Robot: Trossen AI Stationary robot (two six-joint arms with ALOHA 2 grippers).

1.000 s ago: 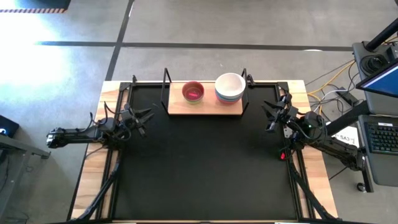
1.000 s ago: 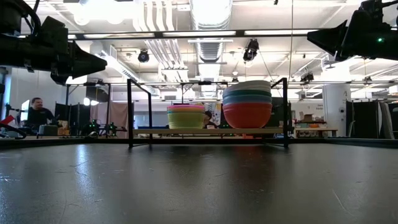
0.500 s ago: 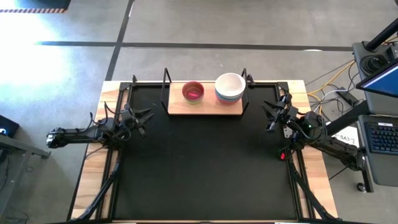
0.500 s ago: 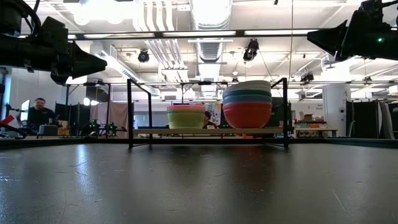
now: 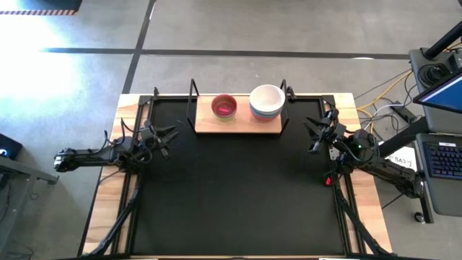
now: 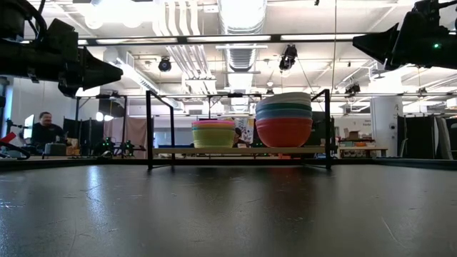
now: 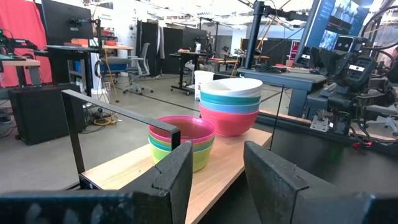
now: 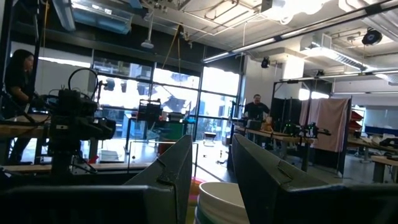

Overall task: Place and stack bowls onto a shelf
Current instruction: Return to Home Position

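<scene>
Dark left gripper [image 7: 217, 152] and right gripper [image 8: 211, 146] are both a little open, holding nothing, and I see the shelf [image 5: 238, 127] lying long-ways left to right.

Overhead view: even light, strong glare on the floor [image 5: 43, 29] at upper left, the black mat [image 5: 238, 188] uniformly dark. Table-level view: bright ceiling lights [image 6: 307, 36] along the top turn the left arm [image 6: 50, 57] and right arm [image 6: 418, 36] into silhouettes, while the bowls [image 6: 283, 121] are well lit. Right wrist view: dim interior against bright windows [image 8: 214, 87] at centre.
</scene>
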